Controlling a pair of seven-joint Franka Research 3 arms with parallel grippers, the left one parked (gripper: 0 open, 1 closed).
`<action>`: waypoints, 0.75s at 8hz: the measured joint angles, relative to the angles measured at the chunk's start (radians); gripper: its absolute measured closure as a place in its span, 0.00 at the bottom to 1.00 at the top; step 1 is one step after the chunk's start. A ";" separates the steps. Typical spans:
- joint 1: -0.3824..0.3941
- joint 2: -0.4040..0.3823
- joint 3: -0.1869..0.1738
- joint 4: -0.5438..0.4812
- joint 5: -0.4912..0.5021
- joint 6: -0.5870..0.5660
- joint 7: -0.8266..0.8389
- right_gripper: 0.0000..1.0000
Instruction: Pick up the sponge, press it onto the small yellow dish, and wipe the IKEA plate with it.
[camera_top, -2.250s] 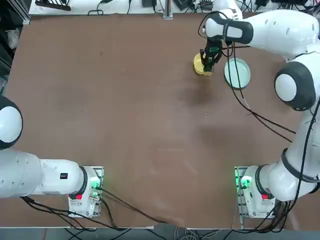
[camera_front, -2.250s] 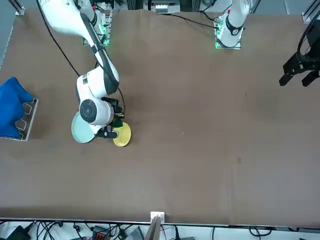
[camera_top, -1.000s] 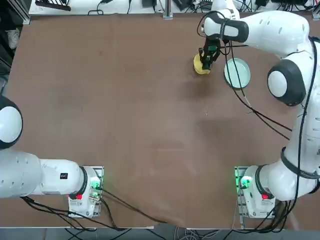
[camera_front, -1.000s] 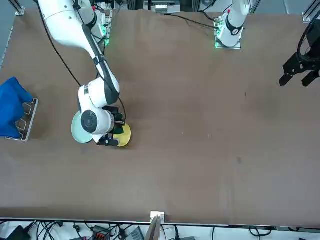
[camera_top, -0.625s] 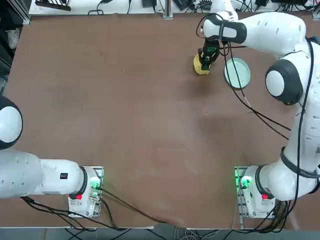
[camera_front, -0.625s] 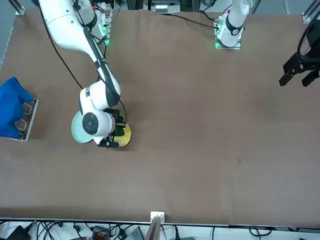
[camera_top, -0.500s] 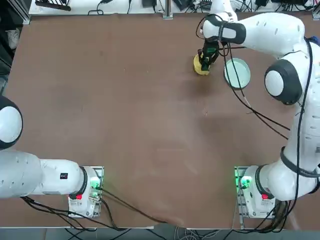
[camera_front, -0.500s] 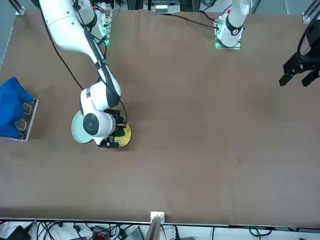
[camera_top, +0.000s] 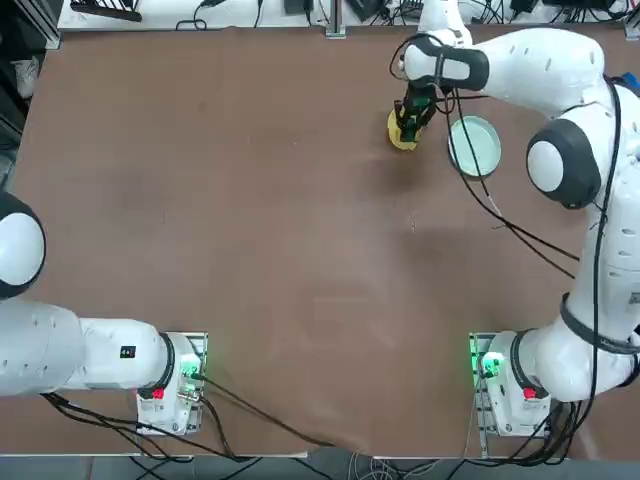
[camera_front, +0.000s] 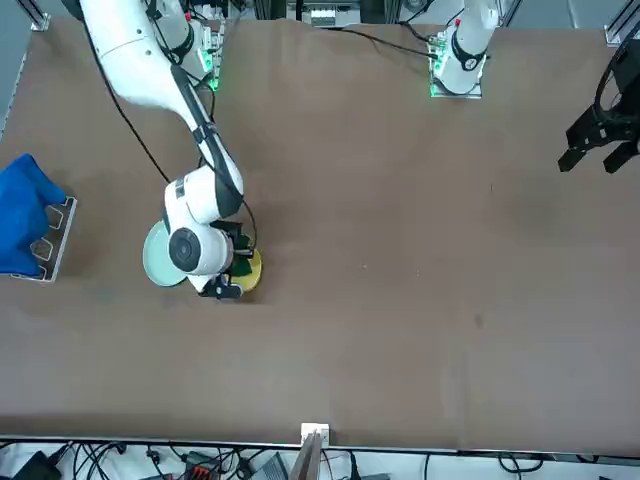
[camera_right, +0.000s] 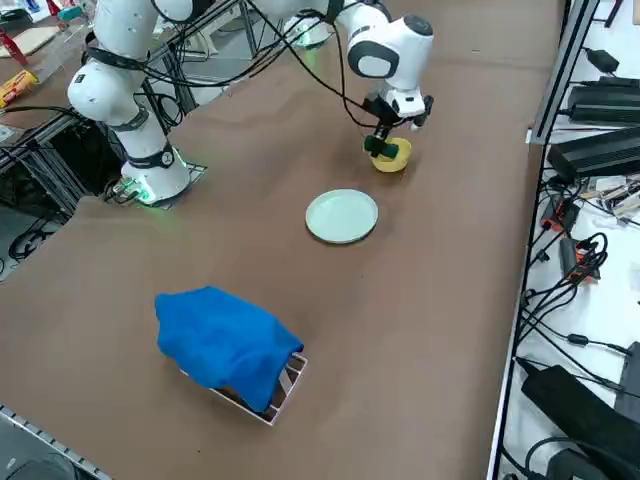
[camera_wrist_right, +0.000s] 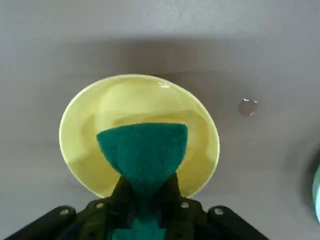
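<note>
The sponge (camera_wrist_right: 143, 150) is held clamped in the right hand (camera_wrist_right: 145, 192) over the small yellow dish (camera_wrist_right: 90, 125), evidently for pressing.

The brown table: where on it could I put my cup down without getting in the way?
Most of the brown table is bare: the whole middle and the parked arm's side. The far corner on the working side is crowded: the right gripper, shut on the green-topped sponge, is over the small yellow dish, beside the pale mint-green plate.

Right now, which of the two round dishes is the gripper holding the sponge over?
The small yellow dish; the right gripper holds the sponge over it. The larger mint-green plate sits beside it, untouched.
</note>
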 joint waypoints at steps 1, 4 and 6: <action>0.000 0.003 0.000 0.000 0.000 0.006 -0.013 0.78; -0.002 0.005 0.000 0.000 0.000 0.021 -0.041 0.78; -0.002 0.010 0.000 0.000 0.000 0.031 -0.063 0.78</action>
